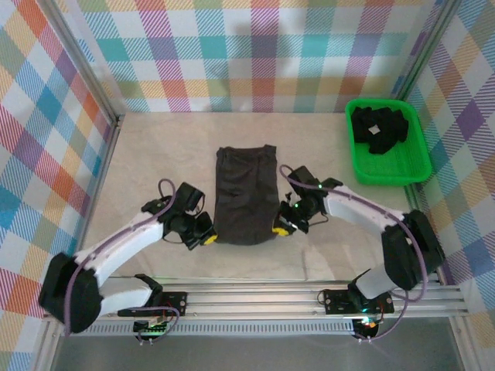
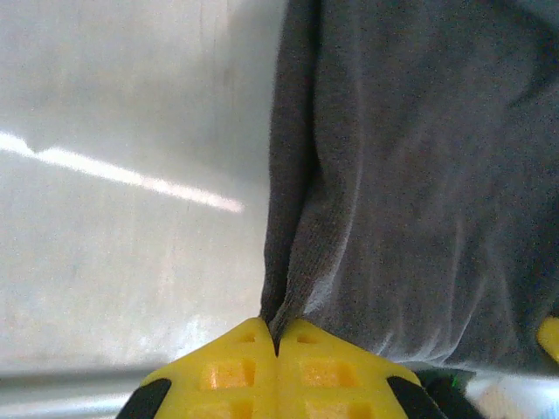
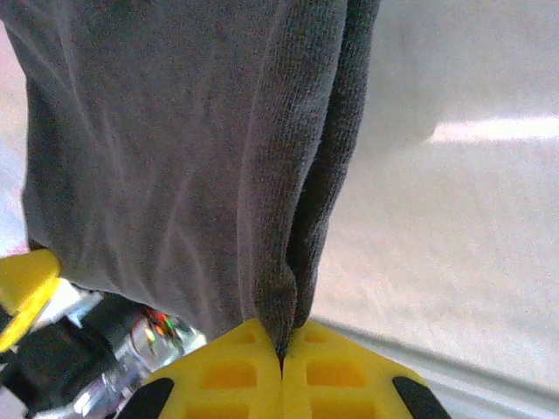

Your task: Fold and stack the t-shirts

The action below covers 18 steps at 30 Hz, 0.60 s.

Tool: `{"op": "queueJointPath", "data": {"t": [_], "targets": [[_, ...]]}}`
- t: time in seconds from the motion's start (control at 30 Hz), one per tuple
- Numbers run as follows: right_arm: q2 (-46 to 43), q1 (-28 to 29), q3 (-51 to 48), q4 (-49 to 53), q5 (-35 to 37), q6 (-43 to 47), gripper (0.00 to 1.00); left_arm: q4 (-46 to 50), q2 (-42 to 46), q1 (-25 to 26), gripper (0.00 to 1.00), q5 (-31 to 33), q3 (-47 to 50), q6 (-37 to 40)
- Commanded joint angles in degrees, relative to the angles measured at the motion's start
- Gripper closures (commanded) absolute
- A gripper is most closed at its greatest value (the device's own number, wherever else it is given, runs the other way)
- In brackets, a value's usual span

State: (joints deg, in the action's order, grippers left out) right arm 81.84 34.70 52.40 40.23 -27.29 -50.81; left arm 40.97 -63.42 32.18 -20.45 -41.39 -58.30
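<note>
Top external: dark t-shirt (image 1: 246, 197) laid flat, near hem corners clamped by left gripper (image 1: 207, 238) and right gripper (image 1: 281, 229), judged ready for hem-to-collar fold; other shirts (image 1: 377, 127) left bunched in green bin (image 1: 390, 168).

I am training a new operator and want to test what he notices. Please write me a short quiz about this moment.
1. True or false: the left gripper is open.
2. Which edge of the flat t-shirt do the left gripper and the right gripper hold?
3. Where do the other dark shirts lie? A: in the green bin; B: on the flat t-shirt; C: in the right gripper.
Key: 1 false, it is shut on the flat t-shirt. 2 The near edge, one corner each. 3 A.
</note>
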Motion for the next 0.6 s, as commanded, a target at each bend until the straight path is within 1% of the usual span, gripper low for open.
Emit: {"op": "queueJointPath", "data": {"t": [0.0,0.13,0.27,0.4,0.57], "targets": [[-7.41,0.11,-1.77,6.18,-2.60,-1.81,1.00,6.04,8.42,2.53,1.00,-2.54,0.75,-0.32],[-12.69,0.11,0.90,11.75,-2.23,-3.21,1.00,8.17,16.67,3.30,1.00,-0.97,-1.33,-2.56],[-13.69,-0.05,5.49,15.56,-1.90,-5.33,1.00,8.61,19.34,3.32,1.00,2.38,-5.96,-4.41],[-10.51,-0.95,12.72,17.60,-0.31,-5.88,1.00,7.02,16.58,3.31,1.00,7.38,-11.37,-4.98],[-3.13,-4.38,23.48,18.39,1.83,-4.73,1.00,5.62,8.10,1.89,1.00,12.38,-19.71,-3.00]]}}
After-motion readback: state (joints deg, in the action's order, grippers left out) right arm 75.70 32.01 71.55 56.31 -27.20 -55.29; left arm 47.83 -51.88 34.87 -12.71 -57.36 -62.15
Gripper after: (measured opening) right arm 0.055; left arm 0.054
